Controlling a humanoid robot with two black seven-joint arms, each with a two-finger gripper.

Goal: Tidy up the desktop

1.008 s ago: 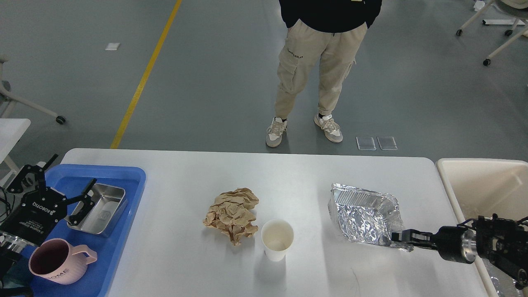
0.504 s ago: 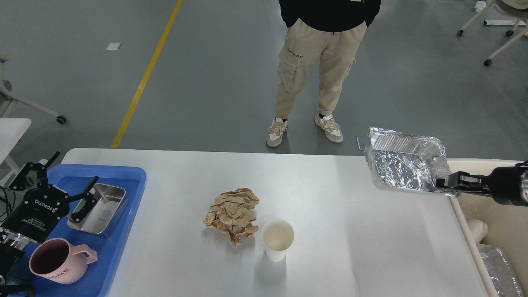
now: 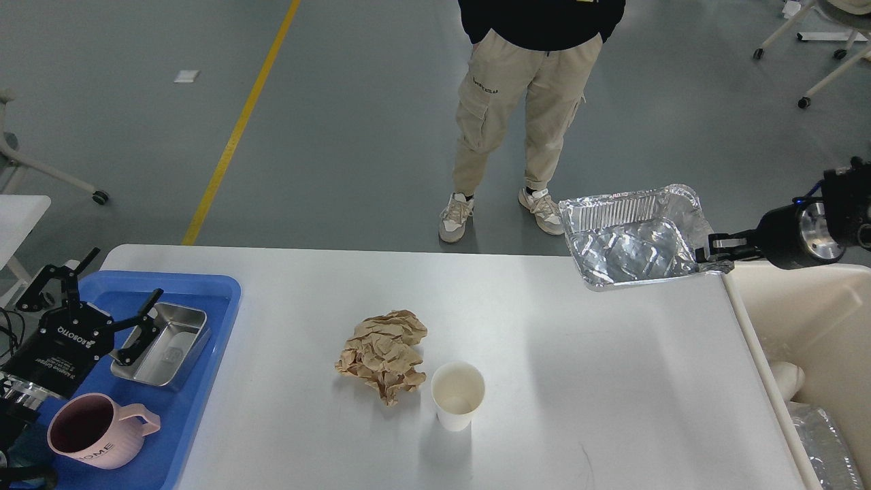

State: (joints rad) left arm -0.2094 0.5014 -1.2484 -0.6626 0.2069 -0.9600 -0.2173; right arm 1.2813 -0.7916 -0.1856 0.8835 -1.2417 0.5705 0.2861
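Head view: right gripper (image 3: 714, 243) jaws clamped on the right rim of the foil tray (image 3: 633, 238), which hangs out left of them, held in the air over the desktop's (image 3: 544, 354) far right corner. The cream bin (image 3: 816, 320) sits just below and right of the jaws. Tray is thin foil: light, crushes easily, so I'd expect it to flex at the pinch; rim edge looks like the only sensible grip.

Left gripper (image 3: 88, 299) jaws apart, hovering over the blue tray (image 3: 204, 381), steel container (image 3: 163, 344) by the right-hand finger, pink mug (image 3: 99, 432) nearer the camera.

On the desktop: crumpled brown paper (image 3: 384, 354), soft and light, pinch anywhere; paper cup (image 3: 458, 395) upright, touching or nearly touching it, light, tips easily.

Bin cut off at the frame edge; contents partly visible, can't identify. Right fingertips small, partly lost against foil.
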